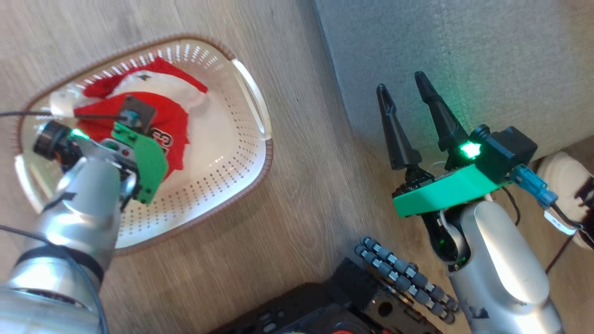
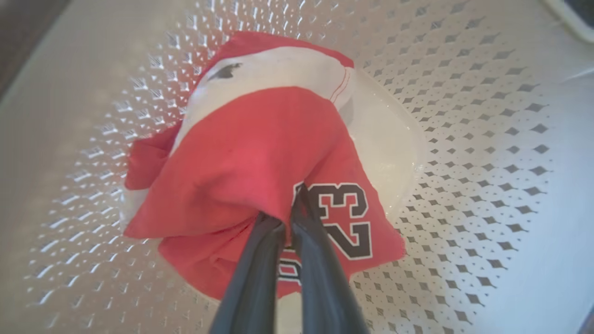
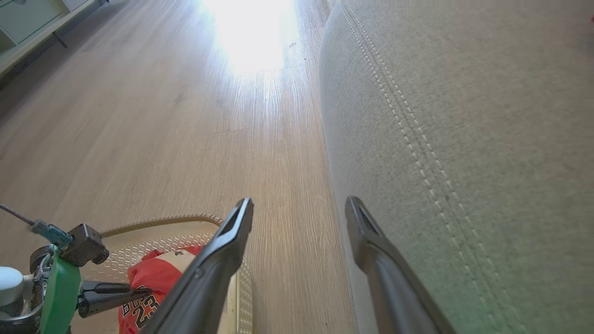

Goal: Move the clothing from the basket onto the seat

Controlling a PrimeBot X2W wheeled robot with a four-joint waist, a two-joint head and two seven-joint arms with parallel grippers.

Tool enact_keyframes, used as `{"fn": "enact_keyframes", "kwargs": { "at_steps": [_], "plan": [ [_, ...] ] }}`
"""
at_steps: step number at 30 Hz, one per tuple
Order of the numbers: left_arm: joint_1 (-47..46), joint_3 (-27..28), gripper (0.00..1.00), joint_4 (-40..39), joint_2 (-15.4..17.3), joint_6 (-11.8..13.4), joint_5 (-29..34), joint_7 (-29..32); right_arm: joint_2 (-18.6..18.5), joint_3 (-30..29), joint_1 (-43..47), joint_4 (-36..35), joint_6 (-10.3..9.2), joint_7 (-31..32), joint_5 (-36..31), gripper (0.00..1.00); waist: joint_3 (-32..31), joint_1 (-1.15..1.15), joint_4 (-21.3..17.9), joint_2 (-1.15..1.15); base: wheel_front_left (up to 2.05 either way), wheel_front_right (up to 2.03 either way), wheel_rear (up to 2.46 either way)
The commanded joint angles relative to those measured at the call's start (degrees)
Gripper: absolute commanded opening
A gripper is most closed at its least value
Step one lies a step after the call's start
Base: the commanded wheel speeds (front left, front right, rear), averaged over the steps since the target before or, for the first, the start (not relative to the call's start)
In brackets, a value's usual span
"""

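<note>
Left gripper (image 2: 285,208) was down inside basket (image 1: 260,162), fingers clenched on bunched fold of red jersey (image 2: 232,157) with black "23" print. Fabric tented up at pinch point. Jersey lay in basket. Basket stood on wood floor (image 1: 301,208), near grey seat (image 1: 464,46) but apart from it. Right gripper (image 1: 401,81) hovered at seat's edge, fingers spread wide, grasping nothing.

basket (image 1: 222,153): on floor (image 1: 301,195), left of seat (image 1: 464,55), apart | clothing (image 1: 181,116): in basket | left gripper (image 2: 288,208): inside basket, on clothing | right gripper (image 1: 401,83): at seat's near edge
</note>
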Motion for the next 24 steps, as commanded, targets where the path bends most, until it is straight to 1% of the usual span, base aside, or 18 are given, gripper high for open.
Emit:
{"fn": "enact_keyframes", "kwargs": {
  "at_steps": [1, 7, 12, 17, 22, 23, 24],
  "plan": [
    [1.80, 0.40, 0.00, -0.64, 0.19, 0.27, -0.20, -1.44, 0.10, 0.14, 1.78, -0.83, -0.01, -0.54, -0.45, 1.00, -2.80, 0.00, 1.68, 0.00, 0.00, 0.00, 0.00],
    [4.18, 0.01, 0.00, -0.92, -2.17, -0.06, -1.31, -5.46, 0.10, -1.78, 2.25, 0.83, -0.01, -0.54, -2.31, 1.00, -8.88, 0.00, 5.17, 0.00, 0.00, 0.00, 0.00],
    [6.48, -0.29, 0.00, -4.00, -3.93, -0.94, -2.82, -6.85, 0.09, -3.40, 3.40, 2.57, -0.01, -0.54, -4.51, 1.00, -13.96, 0.00, 8.68, 0.00, 0.00, 0.00, 0.00],
    [10.67, -0.20, 0.00, -13.95, -4.41, -1.20, -4.02, -6.93, -0.89, -5.14, 4.80, 3.39, -0.01, -0.54, -5.32, 1.00, -18.99, 0.00, 12.16, 0.00, 0.00, 0.00, 0.00],
    [15.48, 0.04, 0.00, -23.30, -4.87, -1.27, -4.66, -6.94, -2.71, -6.56, 7.37, 3.87, -0.01, -0.54, -5.00, 1.00, -24.21, 0.00, 15.93, 0.00, 0.00, 0.00, 0.00],
    [15.48, 0.04, 0.00, -23.30, -4.87, -1.27, -4.66, -6.94, -2.71, -6.56, 7.37, 3.87, -0.01, -0.54, -5.00, 1.00, -24.21, 0.00, 15.93, 0.00, 0.00, 0.00, 0.00],
    [16.51, 0.26, 0.00, -25.04, -4.92, -1.26, -4.82, -6.94, -3.04, -6.63, 7.87, 4.00, -0.01, -0.54, -4.90, 1.00, -25.30, 0.00, 16.47, 0.00, 0.00, 0.00, 0.00]
  ]
}}
